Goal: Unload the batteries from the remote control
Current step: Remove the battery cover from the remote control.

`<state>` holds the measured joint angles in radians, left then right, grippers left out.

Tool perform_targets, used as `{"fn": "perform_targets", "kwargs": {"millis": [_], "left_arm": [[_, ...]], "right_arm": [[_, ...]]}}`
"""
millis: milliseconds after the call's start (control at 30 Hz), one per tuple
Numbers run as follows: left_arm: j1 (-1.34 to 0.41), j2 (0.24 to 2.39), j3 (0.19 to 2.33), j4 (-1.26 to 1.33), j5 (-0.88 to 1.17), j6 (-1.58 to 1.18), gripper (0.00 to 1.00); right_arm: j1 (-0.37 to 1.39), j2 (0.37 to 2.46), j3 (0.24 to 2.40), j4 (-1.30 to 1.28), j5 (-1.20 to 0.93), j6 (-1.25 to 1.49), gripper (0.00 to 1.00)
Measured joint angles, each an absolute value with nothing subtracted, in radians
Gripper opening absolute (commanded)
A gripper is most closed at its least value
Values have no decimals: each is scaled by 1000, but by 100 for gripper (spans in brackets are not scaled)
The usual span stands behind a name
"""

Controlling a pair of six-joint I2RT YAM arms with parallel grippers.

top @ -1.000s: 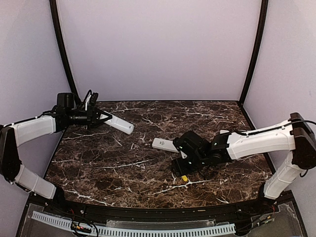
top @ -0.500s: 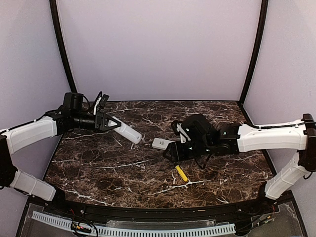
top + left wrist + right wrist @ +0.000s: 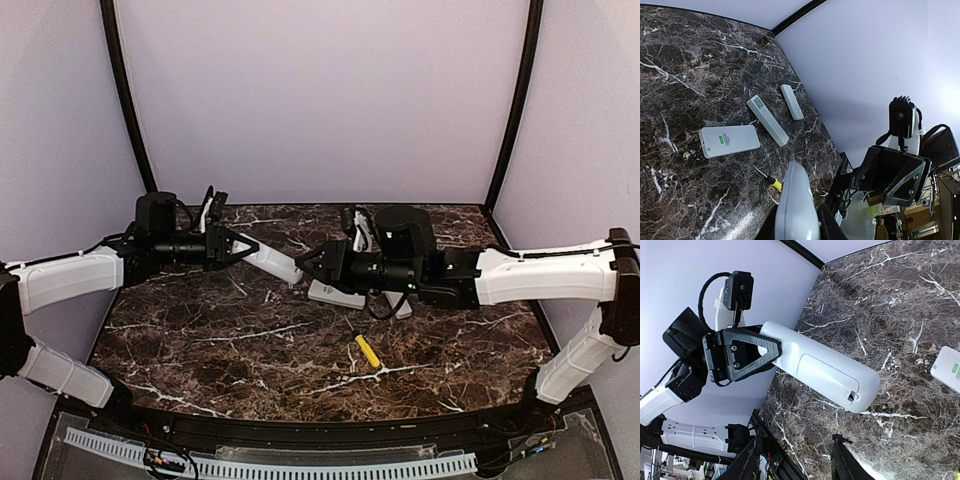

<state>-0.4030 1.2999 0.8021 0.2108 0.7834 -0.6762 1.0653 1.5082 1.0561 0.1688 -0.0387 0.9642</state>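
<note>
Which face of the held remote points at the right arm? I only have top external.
Observer: The back. The right wrist view shows the battery cover closed on the remote.
Operator: Right fingers on it?
Observer: No. The right fingers are spread, clear of the remote, with nothing between them.
Operator: What's hidden under the right arm?
Observer: The left wrist view shows a wide white piece with a green label, a slim white bar with a printed code and a second slim bar, lying apart on the table.
</note>
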Motion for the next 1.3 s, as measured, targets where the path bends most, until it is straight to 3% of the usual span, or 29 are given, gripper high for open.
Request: {"fn": "perform_targets", "kwargs": {"millis": [1300], "left_arm": [[-477,1330,802,269,780,-704,0]], "right_arm": [[1053,1589,1057,171,12,1003,34]]}}
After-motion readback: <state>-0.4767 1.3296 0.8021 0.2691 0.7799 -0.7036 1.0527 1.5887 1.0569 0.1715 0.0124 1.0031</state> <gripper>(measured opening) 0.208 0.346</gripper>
